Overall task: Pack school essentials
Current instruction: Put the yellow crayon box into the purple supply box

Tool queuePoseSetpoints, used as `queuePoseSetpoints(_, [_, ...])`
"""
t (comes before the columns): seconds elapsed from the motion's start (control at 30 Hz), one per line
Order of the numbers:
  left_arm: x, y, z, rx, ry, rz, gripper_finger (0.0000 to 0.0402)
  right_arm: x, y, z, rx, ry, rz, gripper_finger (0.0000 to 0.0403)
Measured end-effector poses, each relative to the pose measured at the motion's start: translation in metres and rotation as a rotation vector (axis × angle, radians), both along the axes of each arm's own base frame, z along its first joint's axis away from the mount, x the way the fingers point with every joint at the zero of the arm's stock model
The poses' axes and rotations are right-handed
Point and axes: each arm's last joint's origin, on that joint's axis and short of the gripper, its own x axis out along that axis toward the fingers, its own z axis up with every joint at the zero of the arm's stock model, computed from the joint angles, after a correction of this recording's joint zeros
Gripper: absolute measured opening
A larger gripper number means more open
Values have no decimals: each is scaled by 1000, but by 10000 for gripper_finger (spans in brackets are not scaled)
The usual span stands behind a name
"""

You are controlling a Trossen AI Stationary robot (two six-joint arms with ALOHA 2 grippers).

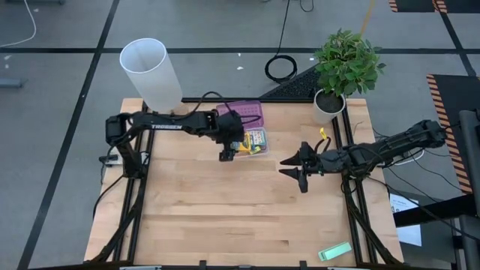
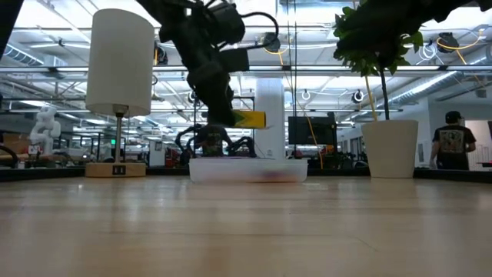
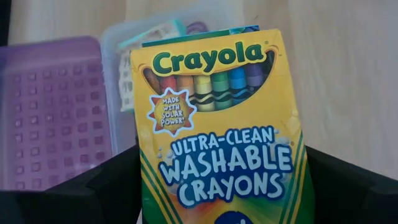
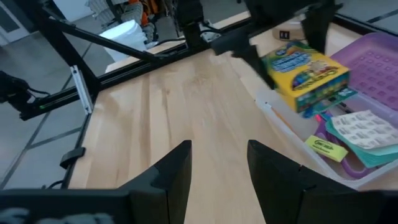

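Yellow crayon box (image 3: pixel 217 124) gripped by left gripper (image 1: pixel 229 146) above clear case (image 4: pixel 323 158), upper centre.
Scissors, packet inside; box unreleased. Right gripper (image 1: pixel 298 171) open, idle.

Readable text is found mainly on the crayon box (image 3: pixel 221 124), centre of the left wrist view: "Crayola" in green on the yellow upper panel, "MADE WITH SOLAR POWER" in a starburst badge at its left, and "ULTRA-CLEAN WASHABLE CRAYONS" across the lower half. The same box (image 4: pixel 305 71) is seen upper right in the right wrist view, but its lettering is too small to be read there. Also legible: "TROSSEN" on the left arm in the high view.
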Motion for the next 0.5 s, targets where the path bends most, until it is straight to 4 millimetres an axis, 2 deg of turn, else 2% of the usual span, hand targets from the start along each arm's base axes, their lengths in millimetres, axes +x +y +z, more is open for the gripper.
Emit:
queuePoseSetpoints(0.23, [-3,11,-13,-37,4,18,346,-2,7,0,7,-1,37,151])
queuePoseSetpoints(0.5, [-13,20,-40,-43,-25,35,346,-3,12,0,9,-1,57,151])
